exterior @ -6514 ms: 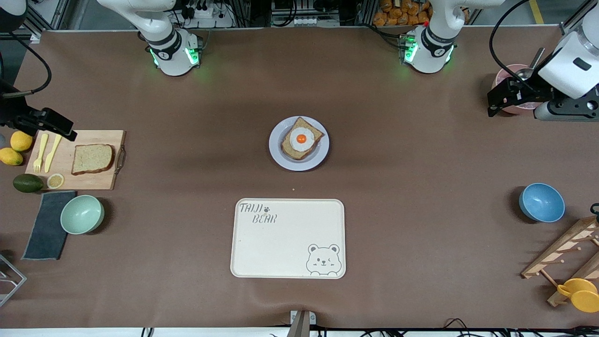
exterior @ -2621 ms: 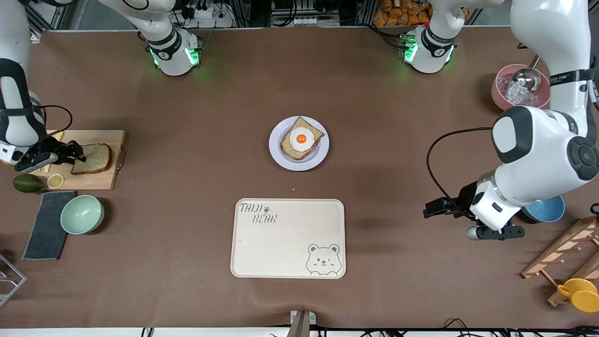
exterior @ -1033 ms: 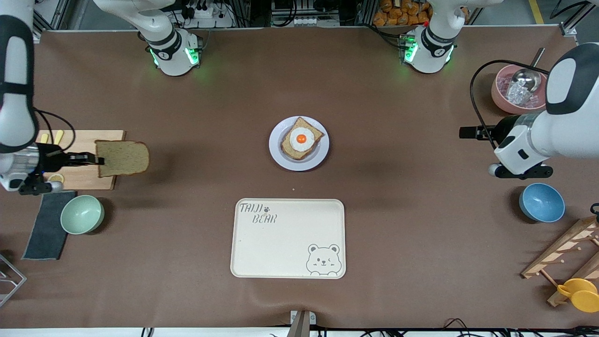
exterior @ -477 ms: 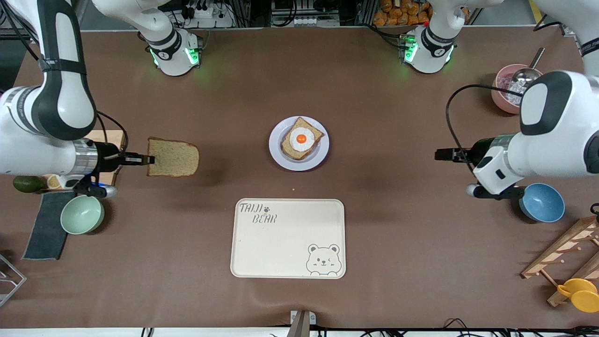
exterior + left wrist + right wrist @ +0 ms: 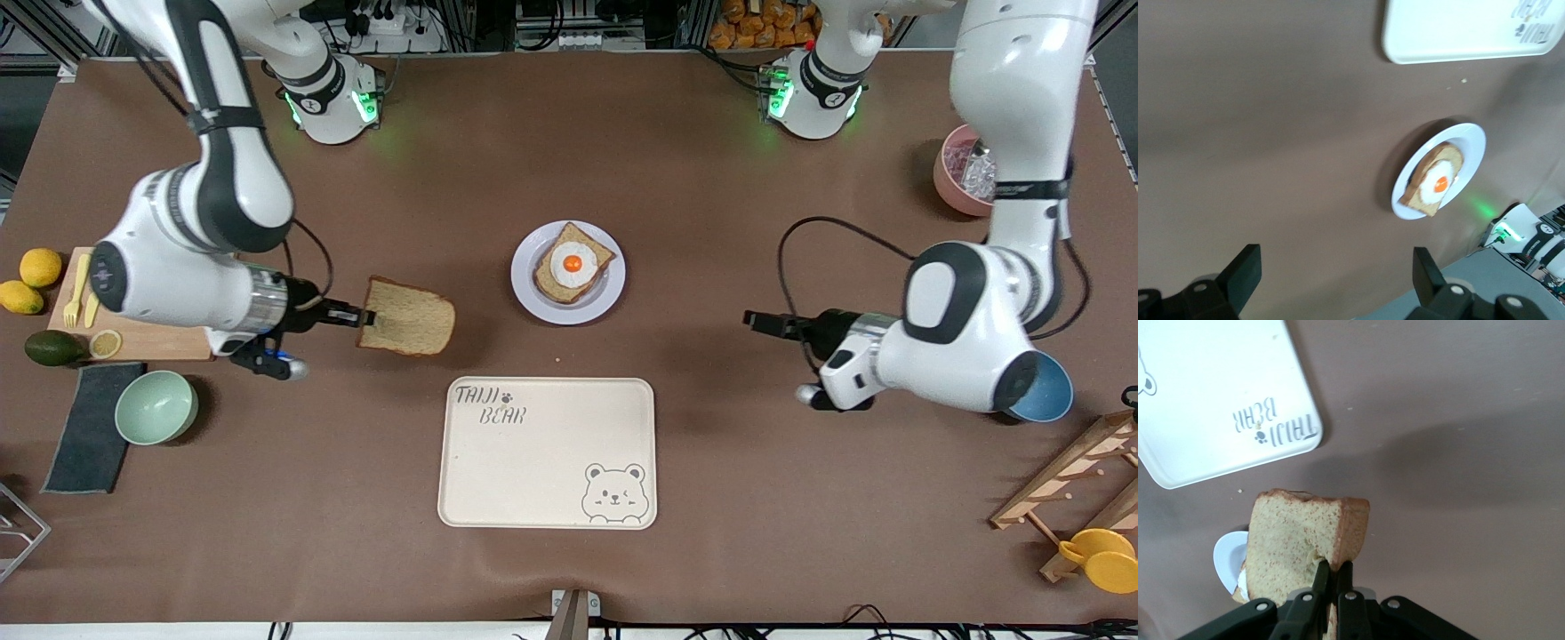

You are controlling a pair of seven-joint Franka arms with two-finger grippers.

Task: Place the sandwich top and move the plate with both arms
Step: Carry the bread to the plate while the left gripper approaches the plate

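The sandwich top (image 5: 409, 317), a plain brown bread slice, hangs flat in my right gripper (image 5: 364, 316), which is shut on its crust edge over bare table between the cutting board and the plate. In the right wrist view the fingers pinch the slice (image 5: 1291, 533) at my right gripper (image 5: 1331, 567). The pale plate (image 5: 524, 298) sits mid-table and bears a bread slice with a fried egg (image 5: 573, 262). My left gripper (image 5: 756, 320) is open and empty, well above the table toward the left arm's end from the plate. In the left wrist view my left gripper (image 5: 1336, 257) points at the plate (image 5: 1471, 137).
The cream bear tray (image 5: 533, 462) lies nearer the front camera than the plate. A cutting board (image 5: 142, 338) with a fork and a knife, lemons, an avocado, a green bowl (image 5: 156, 406) and a dark cloth are at the right arm's end. A blue bowl (image 5: 1049, 391), a pink bowl and a wooden rack are at the left arm's end.
My right gripper lifted the sandwich top off the cutting board and carried it toward the plate. My left arm swung in toward the plate, its gripper lower and closer.
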